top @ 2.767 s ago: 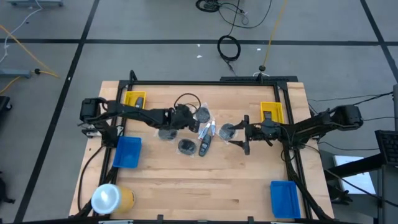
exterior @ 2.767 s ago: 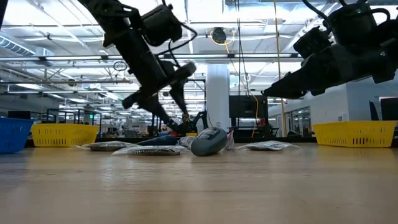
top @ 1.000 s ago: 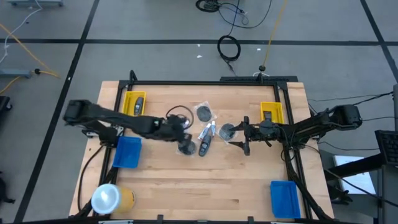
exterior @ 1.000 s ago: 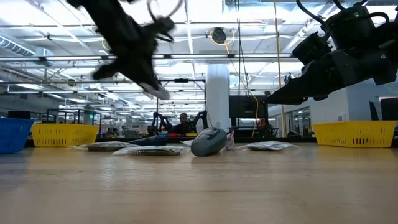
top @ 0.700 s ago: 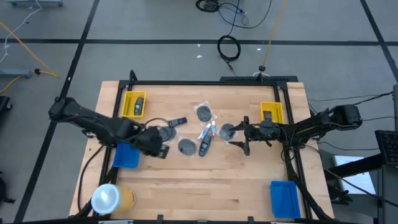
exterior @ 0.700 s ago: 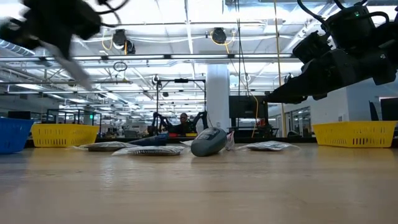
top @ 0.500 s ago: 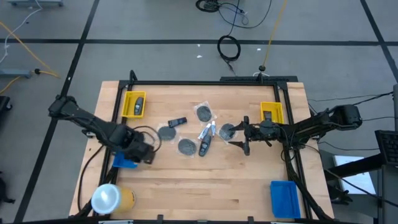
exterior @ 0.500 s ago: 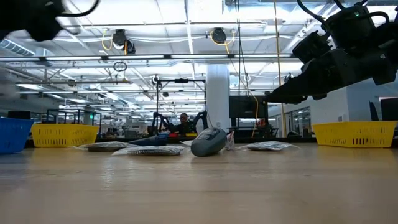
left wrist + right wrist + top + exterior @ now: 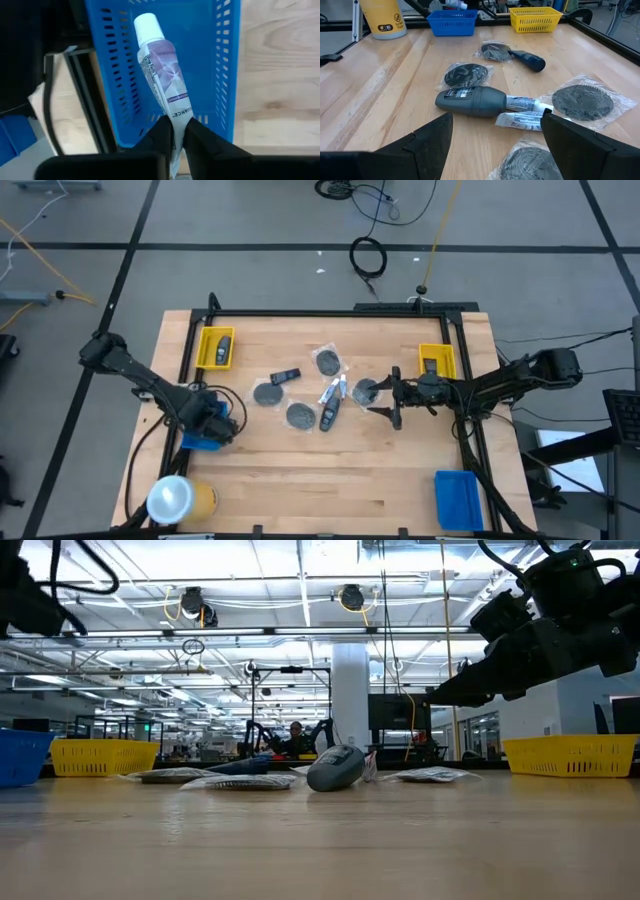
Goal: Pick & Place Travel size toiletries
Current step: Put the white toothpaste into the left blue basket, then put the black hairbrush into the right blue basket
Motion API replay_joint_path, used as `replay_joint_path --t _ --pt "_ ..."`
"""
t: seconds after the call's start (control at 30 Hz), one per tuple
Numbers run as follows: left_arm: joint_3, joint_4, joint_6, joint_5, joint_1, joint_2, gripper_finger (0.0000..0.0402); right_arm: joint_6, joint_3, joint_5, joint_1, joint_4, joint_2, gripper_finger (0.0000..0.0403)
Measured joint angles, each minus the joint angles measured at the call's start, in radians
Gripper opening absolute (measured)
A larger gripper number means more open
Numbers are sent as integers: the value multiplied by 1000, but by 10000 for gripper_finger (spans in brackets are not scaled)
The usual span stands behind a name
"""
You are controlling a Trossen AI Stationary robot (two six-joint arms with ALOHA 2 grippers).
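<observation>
My left gripper (image 9: pixel 207 423) hangs over the blue tray (image 9: pixel 198 443) at the table's left and is shut on a pale tube with a white cap (image 9: pixel 160 70). The other toiletries lie mid-table: grey discs (image 9: pixel 266 393) (image 9: pixel 299 415) (image 9: pixel 328 362) (image 9: pixel 366 390), dark bottles (image 9: pixel 285 376) (image 9: pixel 328 416) and tubes (image 9: pixel 333 392). My right gripper (image 9: pixel 385 402) stands open just right of them, above the table, with nothing between its fingers (image 9: pixel 427 145). My left gripper pinches the tube's flat crimped end (image 9: pixel 179 127) between its two fingers (image 9: pixel 162 135). The fingers point down and lie in line with the tube. The tube reaches away from them with its white cap (image 9: pixel 148 25) over the inside of the blue tray; whether it touches the tray floor I cannot tell.
Yellow trays stand at the far left (image 9: pixel 216 347) and far right (image 9: pixel 437 360), each with a dark item inside. A second blue tray (image 9: pixel 458 498) sits at the near right. A big yellow cylinder with a white top (image 9: pixel 178 498) stands at the near left corner.
My left gripper has swung from the pile in the middle of the table toward the left edge and now hangs over the blue tray.
</observation>
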Motion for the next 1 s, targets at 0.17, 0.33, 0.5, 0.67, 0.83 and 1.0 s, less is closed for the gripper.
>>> replay_joint_path --t 0.17,0.33,0.5,0.67,0.83,1.0 --pt "-32 2 0 26 6 -19 130 0 0 0 0 0 0 293" --pt "-16 -92 -19 86 28 -59 231 0 0 0 0 0 0 293" --pt "-1 -24 -49 -87 55 -105 276 0 0 0 0 0 0 293" --pt "-5 262 172 -562 60 -104 272 -1 0 0 0 0 0 293" --pt "-53 746 627 -893 80 -29 251 -2 0 0 0 0 0 293" --pt "-80 1215 1035 -853 175 128 230 13 0 5 -2 -27 0 293"
